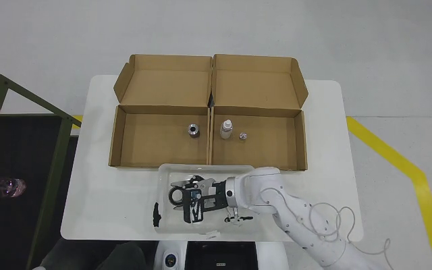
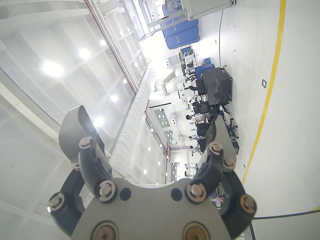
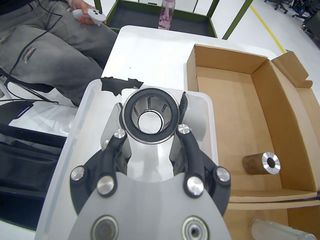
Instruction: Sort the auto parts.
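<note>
My right gripper is shut on a metal bearing sleeve with a black end ring, held level over the clear plastic bin. From above, the same gripper and sleeve are above that bin at the table's front edge. The left cardboard box holds one metal cylinder, which stands upright. A white bottle-shaped part and a small metal piece lie in the right box. My left gripper points out across the room, open and holding nothing.
Both boxes have their lids folded back toward the table's far edge. Torn black tape sticks to the bin's left rim. A seated person holding a controller is beside the table's left end. A pink bottle stands on the dark cart there.
</note>
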Robot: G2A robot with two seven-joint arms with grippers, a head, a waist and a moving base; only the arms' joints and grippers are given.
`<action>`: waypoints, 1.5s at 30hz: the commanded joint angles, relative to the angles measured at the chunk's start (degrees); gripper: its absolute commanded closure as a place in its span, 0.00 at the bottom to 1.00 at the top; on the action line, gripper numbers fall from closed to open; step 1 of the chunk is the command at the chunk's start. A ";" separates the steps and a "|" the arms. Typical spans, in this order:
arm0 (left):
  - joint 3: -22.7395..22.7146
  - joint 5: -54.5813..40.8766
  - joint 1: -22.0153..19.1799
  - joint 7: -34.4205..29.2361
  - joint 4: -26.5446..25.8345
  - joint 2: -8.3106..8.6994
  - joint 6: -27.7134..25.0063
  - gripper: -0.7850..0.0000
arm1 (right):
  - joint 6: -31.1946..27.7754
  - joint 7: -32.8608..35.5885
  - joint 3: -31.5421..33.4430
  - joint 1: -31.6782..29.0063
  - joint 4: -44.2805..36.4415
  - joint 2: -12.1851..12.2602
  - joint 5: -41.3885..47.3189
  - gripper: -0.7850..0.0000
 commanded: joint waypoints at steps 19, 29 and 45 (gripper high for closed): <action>0.00 0.00 0.00 0.00 0.00 0.00 0.00 0.00 | 2.96 0.11 4.09 3.78 -0.98 0.03 6.29 1.00; 0.00 0.00 0.00 0.00 0.00 0.00 0.00 0.00 | 5.63 0.53 3.69 8.46 3.04 -0.80 6.76 1.00; 0.00 0.00 0.00 0.00 0.00 0.00 0.00 0.00 | 9.19 2.39 0.28 15.53 13.48 -2.96 7.86 1.00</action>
